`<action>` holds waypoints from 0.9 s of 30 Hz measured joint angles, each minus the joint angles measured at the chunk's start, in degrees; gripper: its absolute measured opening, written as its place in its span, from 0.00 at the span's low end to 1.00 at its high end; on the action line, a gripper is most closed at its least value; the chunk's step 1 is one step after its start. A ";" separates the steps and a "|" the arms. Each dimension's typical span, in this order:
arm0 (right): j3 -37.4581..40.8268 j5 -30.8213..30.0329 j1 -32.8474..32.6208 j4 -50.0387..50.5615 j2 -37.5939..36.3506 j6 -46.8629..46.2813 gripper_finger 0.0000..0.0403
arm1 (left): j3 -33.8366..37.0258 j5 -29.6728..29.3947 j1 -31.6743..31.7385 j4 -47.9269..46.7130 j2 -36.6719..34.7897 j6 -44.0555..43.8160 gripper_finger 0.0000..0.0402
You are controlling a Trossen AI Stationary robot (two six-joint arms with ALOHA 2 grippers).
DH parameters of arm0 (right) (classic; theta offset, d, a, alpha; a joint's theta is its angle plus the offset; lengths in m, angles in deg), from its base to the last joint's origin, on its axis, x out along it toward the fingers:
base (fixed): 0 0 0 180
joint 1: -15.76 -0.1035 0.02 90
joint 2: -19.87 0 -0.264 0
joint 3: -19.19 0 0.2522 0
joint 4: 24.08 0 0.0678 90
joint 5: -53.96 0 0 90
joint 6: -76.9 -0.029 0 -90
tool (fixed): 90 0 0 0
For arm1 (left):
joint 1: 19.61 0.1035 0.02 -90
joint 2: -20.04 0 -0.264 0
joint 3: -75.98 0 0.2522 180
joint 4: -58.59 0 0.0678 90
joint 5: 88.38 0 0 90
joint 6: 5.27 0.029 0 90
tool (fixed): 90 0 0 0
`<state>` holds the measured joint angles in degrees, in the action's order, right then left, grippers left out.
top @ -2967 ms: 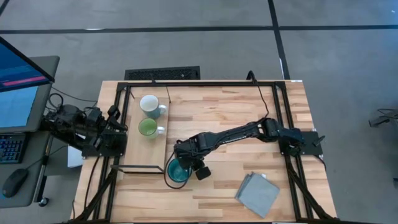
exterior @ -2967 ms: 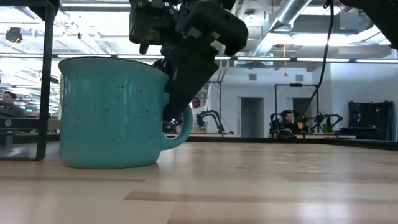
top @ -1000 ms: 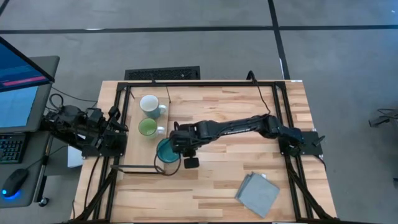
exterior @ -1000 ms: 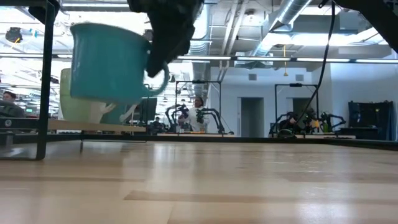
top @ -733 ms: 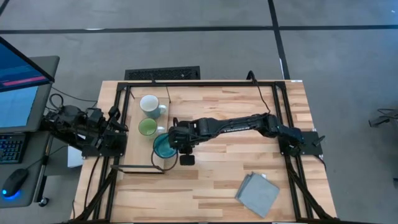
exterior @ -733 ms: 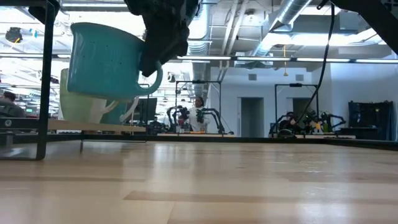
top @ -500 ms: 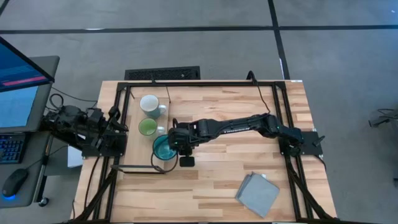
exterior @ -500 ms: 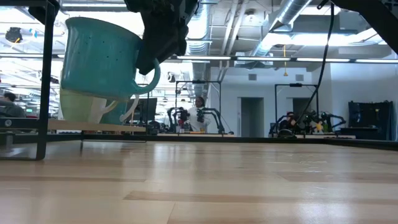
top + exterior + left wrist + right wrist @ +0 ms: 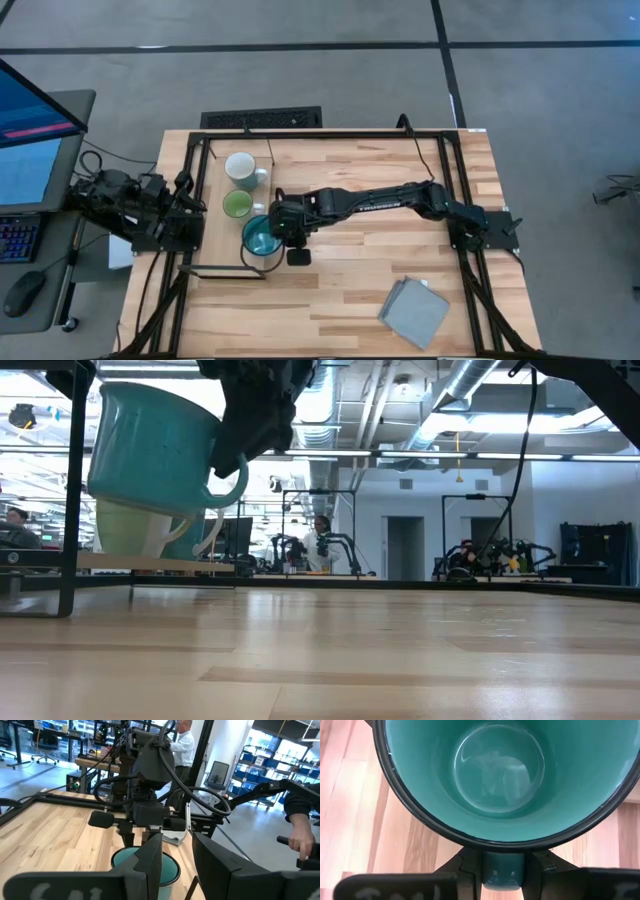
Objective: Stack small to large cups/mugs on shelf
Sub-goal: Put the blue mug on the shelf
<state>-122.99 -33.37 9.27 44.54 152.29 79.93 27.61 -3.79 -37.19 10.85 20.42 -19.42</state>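
The teal-blue mug (image 9: 257, 236) hangs in the air over the near right part of the shelf (image 9: 214, 236), held by my right gripper (image 9: 279, 229), which is shut on it. In the low view the teal-blue mug (image 9: 150, 448) is tilted, above and in front of the light-green mug (image 9: 128, 528). The light-green mug (image 9: 237, 205) and the white mug (image 9: 240, 168) stand upright on the shelf board. My left gripper (image 9: 177, 865) waits open at the table's left edge, touching nothing. My right gripper pinches the teal-blue mug's handle (image 9: 502, 866) between its two fingers, which lie on either side of the loop. The fingers (image 9: 252, 422) come slanting down from the table's right side. The mug is lifted clear and tilted, its open mouth (image 9: 500, 780) facing the wrist camera.
A grey folded cloth (image 9: 414, 312) lies near the table's near right corner. Black frame rails (image 9: 225, 270) edge the shelf, and a black post (image 9: 70, 490) stands at the left of the low view. People and other robot arms show in the room beyond.
My right gripper has carried the teal-blue mug a short way toward the table's left and far side, from beside the shelf's near right corner to over the board. The mug has tipped further and now hides less of the light-green mug in the low view. The gripper closed on the handle.
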 joint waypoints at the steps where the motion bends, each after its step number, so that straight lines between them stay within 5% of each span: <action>1: 0.02 0.00 0.04 -0.19 0.00 0.00 0.26 | 0.00 -0.02 -0.02 0.00 0.00 0.00 0.24; 27: 0.11 0.38 1.03 -2.75 0.02 -0.07 0.26 | 0.00 -0.02 -0.01 0.00 0.00 1.03 0.24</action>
<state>-122.88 -32.98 10.30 41.78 152.31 79.86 27.61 -3.81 -37.21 10.85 20.42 -18.39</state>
